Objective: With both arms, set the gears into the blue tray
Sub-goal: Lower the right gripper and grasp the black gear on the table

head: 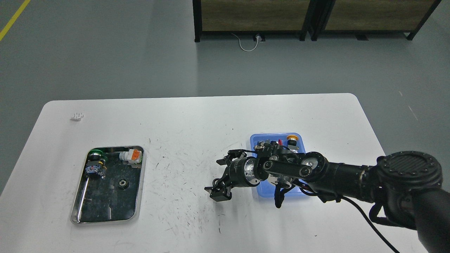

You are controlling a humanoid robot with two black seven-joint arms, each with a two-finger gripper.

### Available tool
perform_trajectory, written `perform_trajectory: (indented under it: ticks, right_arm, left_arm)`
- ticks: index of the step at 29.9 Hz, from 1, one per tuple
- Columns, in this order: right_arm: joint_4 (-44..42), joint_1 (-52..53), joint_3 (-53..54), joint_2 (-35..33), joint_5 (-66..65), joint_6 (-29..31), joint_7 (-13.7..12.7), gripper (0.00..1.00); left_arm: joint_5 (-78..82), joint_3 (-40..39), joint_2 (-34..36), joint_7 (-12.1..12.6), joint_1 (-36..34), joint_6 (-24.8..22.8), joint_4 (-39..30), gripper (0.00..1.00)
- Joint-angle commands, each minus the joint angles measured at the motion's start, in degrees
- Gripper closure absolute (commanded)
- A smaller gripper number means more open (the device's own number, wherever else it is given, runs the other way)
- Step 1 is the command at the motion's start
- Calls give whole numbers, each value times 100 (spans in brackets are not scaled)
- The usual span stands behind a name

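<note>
One gear [122, 182], small, black and toothed, lies on the dark bottom of the steel tray [79, 219] at the left. My right arm reaches in from the right, low over the table. Its gripper [219, 178] is open just left of the blue tray [254, 140], with fingers spread above and below a patch of table. Whether a gear lies between the fingers I cannot make out, as the gripper's dark parts cover that spot. The arm's wrist hides the blue tray's near half. My left arm is out of view.
Push-button switches sit at the blue tray's far end, one with a yellow cap [291, 140]. Two more switches, green [95, 162] and orange [131, 155], lie in the steel tray's far end. A small white piece [77, 116] rests at the table's far left.
</note>
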Motion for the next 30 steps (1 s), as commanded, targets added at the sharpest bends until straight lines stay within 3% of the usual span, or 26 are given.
perform_trajectory:
  ticks: [1,16,30]
  right_arm:
    - [-76,-14,-4,113,0,-24,7,8]
    - [-85,-14,-153,105,0,-24,-10,14]
    - [-120,-128,-188,69,-8,19,-19,29]
  left_arm:
    - [2,-4,50,0,0,-17,0,2]
    - [2,-13,165,0,0,-123,9,2]
    - [2,-13,174,0,0,-123,0,2]
